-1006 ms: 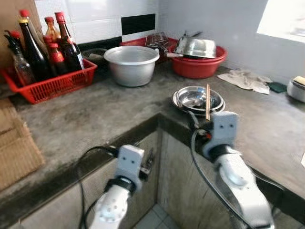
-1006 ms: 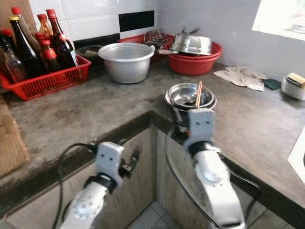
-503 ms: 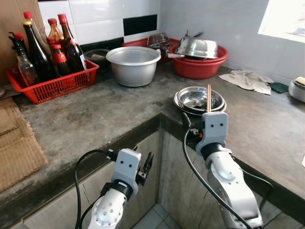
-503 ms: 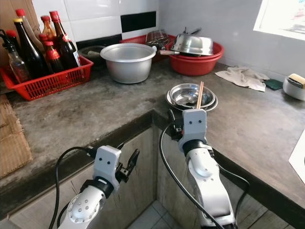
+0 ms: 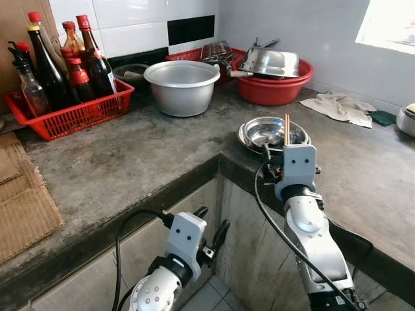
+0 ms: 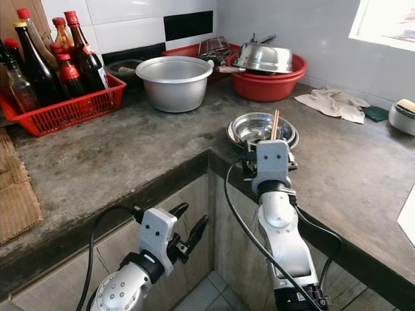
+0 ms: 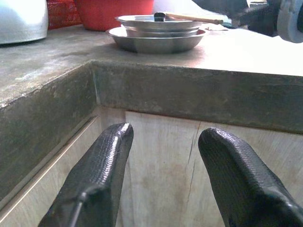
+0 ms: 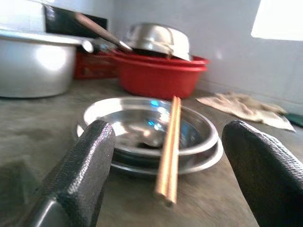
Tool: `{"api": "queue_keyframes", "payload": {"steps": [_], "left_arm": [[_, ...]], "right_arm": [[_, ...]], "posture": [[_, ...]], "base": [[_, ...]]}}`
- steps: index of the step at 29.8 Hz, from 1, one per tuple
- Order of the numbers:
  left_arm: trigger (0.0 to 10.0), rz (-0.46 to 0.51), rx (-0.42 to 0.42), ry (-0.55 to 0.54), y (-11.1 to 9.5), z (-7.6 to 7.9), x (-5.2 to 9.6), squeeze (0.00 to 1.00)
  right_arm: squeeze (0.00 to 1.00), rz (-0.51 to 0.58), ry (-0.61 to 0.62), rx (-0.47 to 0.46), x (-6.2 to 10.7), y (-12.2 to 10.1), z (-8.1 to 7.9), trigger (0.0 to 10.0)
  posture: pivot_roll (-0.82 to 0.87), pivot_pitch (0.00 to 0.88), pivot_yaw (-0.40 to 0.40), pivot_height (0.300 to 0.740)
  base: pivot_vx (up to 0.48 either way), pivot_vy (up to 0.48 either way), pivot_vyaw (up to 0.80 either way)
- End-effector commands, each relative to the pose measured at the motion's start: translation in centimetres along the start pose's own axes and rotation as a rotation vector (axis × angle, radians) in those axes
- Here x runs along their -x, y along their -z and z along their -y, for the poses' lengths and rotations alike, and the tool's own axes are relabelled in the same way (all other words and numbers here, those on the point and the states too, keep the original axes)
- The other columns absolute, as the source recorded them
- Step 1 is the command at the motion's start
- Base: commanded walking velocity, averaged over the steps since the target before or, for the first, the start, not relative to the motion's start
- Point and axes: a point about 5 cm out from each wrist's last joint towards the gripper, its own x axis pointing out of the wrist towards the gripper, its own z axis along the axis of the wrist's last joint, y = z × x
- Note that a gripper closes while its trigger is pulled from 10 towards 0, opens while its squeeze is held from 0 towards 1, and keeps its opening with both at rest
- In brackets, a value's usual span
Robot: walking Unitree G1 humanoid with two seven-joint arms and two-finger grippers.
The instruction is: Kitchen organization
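Grey concrete countertop wraps an inside corner beneath a white-tiled wall, with wooden cabinet fronts below its edge. Near the corner edge sits a stack of shallow steel bowls, with a pair of wooden chopsticks lying across the rim, one end projecting past the stack toward the counter edge. The right gripper is at counter height just in front of this stack, its two black fingers spread wide on either side of the chopsticks and bowls, touching neither; nothing is held. From the head cameras the right wrist housing stands directly before the stack, at the counter edge. The left gripper hangs low, below the countertop in front of the cabinet face, fingers apart and empty. Farther back on the counter stands a large aluminium pot. To its right is a red basin carrying an upturned steel bowl. Behind the pot is a second red basket holding a wire utensil. At the left rear, a red plastic basket contains several dark sauce bottles. A crumpled cloth lies on the right-hand run of the counter, well apart from the bowls. Flattened cardboard rests at the far left edge.
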Motion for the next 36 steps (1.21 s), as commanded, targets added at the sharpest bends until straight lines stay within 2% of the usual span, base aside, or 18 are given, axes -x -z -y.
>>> {"api": "queue_keyframes", "payload": {"steps": [1, 5, 8, 17, 32, 33, 34, 35, 36], "left_arm": [[10.0, 0.016, -0.005, 0.014, -0.4, 0.1, 0.0, 0.0], [10.0, 0.02, -0.003, 0.012, -0.4, 0.0, -0.1, 0.0], [10.0, 0.028, -0.008, 0.015, -0.6, 0.0, -0.1, 0.0], [10.0, 0.095, 0.009, 0.051, -1.4, 0.5, -0.1, 0.0], [10.0, 0.102, 0.012, 0.056, -1.4, 0.6, -0.1, 0.0], [10.0, 0.102, 0.013, 0.056, -1.4, 0.6, -0.1, 0.0], [10.0, 0.102, 0.013, 0.055, -1.4, 0.6, 0.0, 0.0], [10.0, 0.1, 0.012, 0.055, -1.4, 0.6, 0.0, 0.0], [10.0, 0.1, 0.012, 0.054, -1.4, 0.6, 0.0, 0.0]], "right_arm": [[0.0, -0.036, 0.024, -0.013, -0.1, 0.5, 0.2, 10.0], [0.0, -0.083, 0.014, -0.088, -0.1, 1.2, -0.2, 10.0], [0.0, -0.092, 0.012, -0.1, -0.2, 1.4, -0.3, 10.0], [0.0, -0.123, 0.013, -0.119, -0.5, 1.9, -0.3, 10.0], [0.0, -0.134, 0.007, -0.142, -1.2, 2.0, -0.1, 10.0], [0.0, -0.132, 0.006, -0.143, -1.3, 2.0, -0.1, 4.8], [0.0, -0.131, 0.006, -0.144, -1.3, 2.0, -0.1, 4.8], [0.0, -0.13, 0.001, -0.148, -1.3, 2.0, -0.2, 0.0], [0.0, -0.129, -0.002, -0.151, -1.3, 1.9, -0.2, 0.0]], "posture": [[0.06, 0.019, -0.043, 0.74], [0.06, 0.026, -0.045, 0.74], [0.06, 0.025, -0.045, 0.74], [0.06, 0.024, -0.044, 0.74], [0.06, 0.025, -0.047, 0.74], [0.06, 0.025, -0.045, 0.74], [0.06, 0.025, -0.045, 0.74], [0.06, 0.026, -0.046, 0.74], [0.06, 0.026, -0.046, 0.74]], "base": [[0.0, 0.0, 0.0], [0.0, 0.0, 0.0], [0.0, 0.0, 0.0], [0.0, 0.0, 0.0], [0.0, 0.0, 0.0], [0.0, 0.0, 0.0], [0.0, 0.0, 0.0], [0.0, 0.0, 0.0], [0.0, 0.0, 0.0]]}}
